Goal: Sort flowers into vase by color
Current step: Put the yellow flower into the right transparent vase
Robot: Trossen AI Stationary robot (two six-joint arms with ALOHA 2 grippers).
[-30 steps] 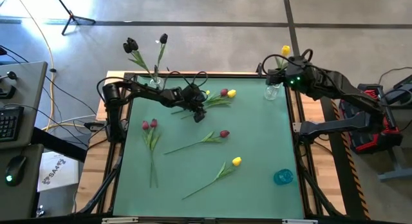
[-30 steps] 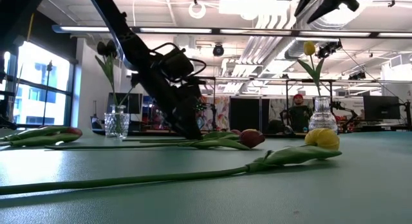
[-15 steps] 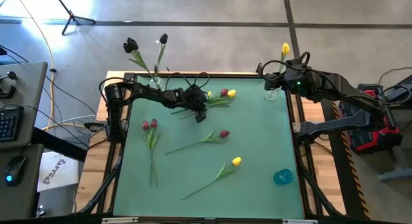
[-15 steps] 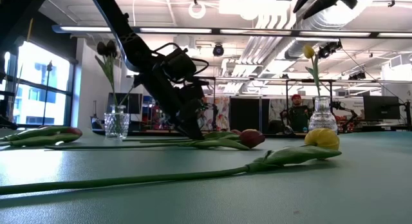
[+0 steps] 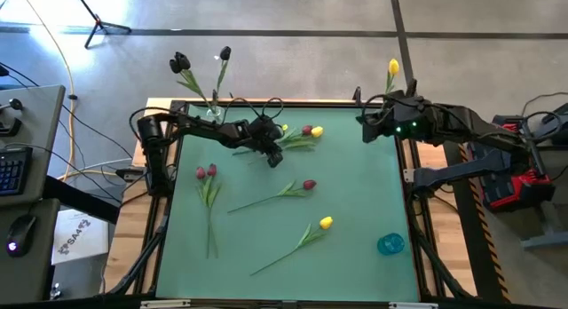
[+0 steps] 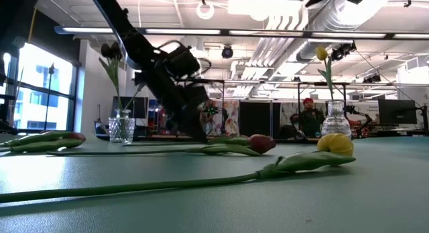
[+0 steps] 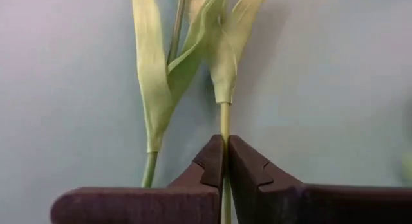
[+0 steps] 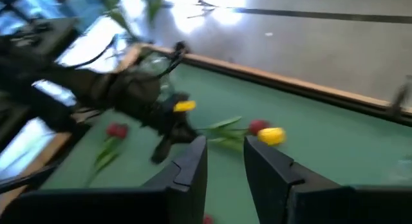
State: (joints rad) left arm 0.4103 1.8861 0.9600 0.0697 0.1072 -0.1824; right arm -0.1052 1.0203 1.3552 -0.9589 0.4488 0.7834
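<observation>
At the frame's lower centre a yellow tulip (image 5: 326,223) lies on the smooth green mat (image 5: 355,194); red tulips (image 5: 206,172) lie left. Above centre, the left gripper (image 5: 274,155) pinches a thin green stem (image 7: 224,118). Upper right, the right gripper (image 5: 363,124) hangs slightly parted, beside a glass vase (image 6: 334,119) with one yellow tulip.
</observation>
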